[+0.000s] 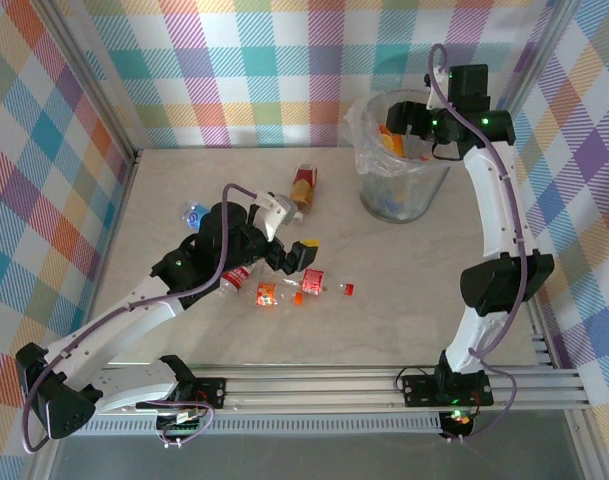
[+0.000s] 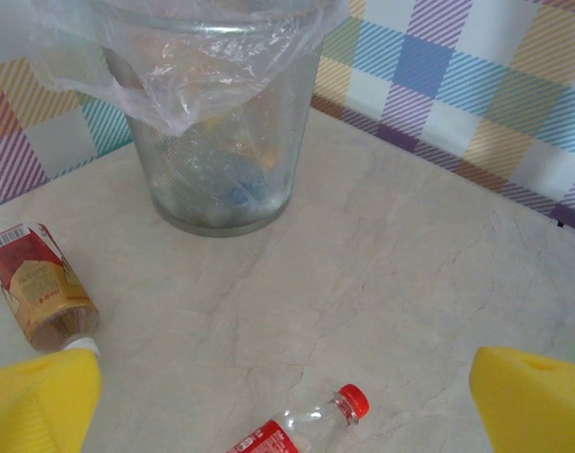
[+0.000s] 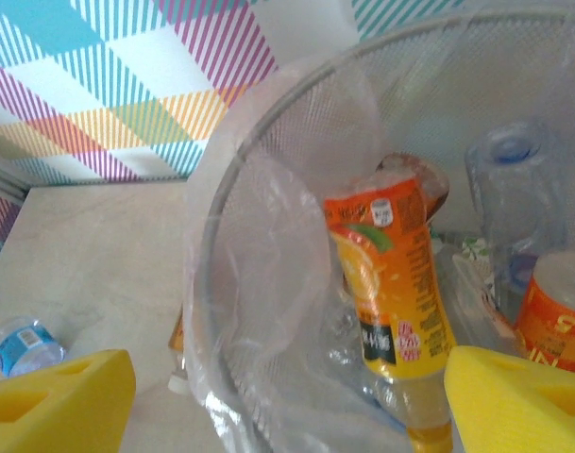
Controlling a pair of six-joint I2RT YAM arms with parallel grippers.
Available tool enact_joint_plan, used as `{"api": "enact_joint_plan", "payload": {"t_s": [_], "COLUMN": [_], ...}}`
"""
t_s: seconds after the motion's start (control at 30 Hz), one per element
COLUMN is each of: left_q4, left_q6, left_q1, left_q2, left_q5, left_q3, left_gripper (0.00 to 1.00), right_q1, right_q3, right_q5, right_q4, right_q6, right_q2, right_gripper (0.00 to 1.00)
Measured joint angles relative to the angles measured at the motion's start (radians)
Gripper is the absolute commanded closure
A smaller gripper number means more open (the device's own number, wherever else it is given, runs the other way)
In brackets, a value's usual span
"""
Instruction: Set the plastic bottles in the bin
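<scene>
The bin (image 1: pixel 404 185) stands at the back right, a translucent grey wastebasket lined with a clear bag. My right gripper (image 1: pixel 409 125) hovers over its mouth, open. Below its yellow pads (image 3: pixel 56 401) an orange-labelled bottle (image 3: pixel 386 283) stands loose inside the bin (image 3: pixel 221 311) among other bottles. My left gripper (image 1: pixel 292 255) is open over mid-table, above a clear red-capped bottle (image 2: pixel 311 425) that lies between its pads (image 2: pixel 37 401). Other bottles lie near it: a red-labelled one (image 1: pixel 312 282), a second (image 1: pixel 267 295) and a third (image 1: pixel 234 278).
A brown-and-red labelled bottle (image 1: pixel 304 185) lies left of the bin, also in the left wrist view (image 2: pixel 42 288). A blue-labelled bottle (image 1: pixel 196 215) lies at mid-left. The clear bottle's red cap (image 1: pixel 348 289) sits right of the cluster. Checked walls enclose the table.
</scene>
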Motion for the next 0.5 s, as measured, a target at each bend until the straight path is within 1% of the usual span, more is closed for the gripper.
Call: {"api": "enact_joint_plan", "payload": {"t_s": [0.17,0.27,0.37,0.5], "left_q4": [-0.054,-0.101,-0.130,-0.134], "left_q6": [0.044,0.088,0.122,0.134], "left_q1": [0.002,0.006,0.011,0.023], "left_q2": [-0.002,-0.009,-0.023,-0.030], "left_q5": [0.000,-0.019,-0.061,-0.130], "left_q3": [0.021,0.040,0.048,0.048], "left_gripper": [0.00,0.00,0.00,0.00], "right_q1": [0.048,0.103,0.159,0.236], "right_q3": [-0.188,-0.315,-0.409,-0.509], "right_q5": [-0.008,0.007,0.026,0.063], "right_q4": [0.026,0.058,0.095,0.127], "right_q6": [0.001,0.011,0.036,0.077], "right_q2": [-0.090,-0.155,-0.223,-0.288], "right_gripper": [0.14,0.14,0.14,0.15]}}
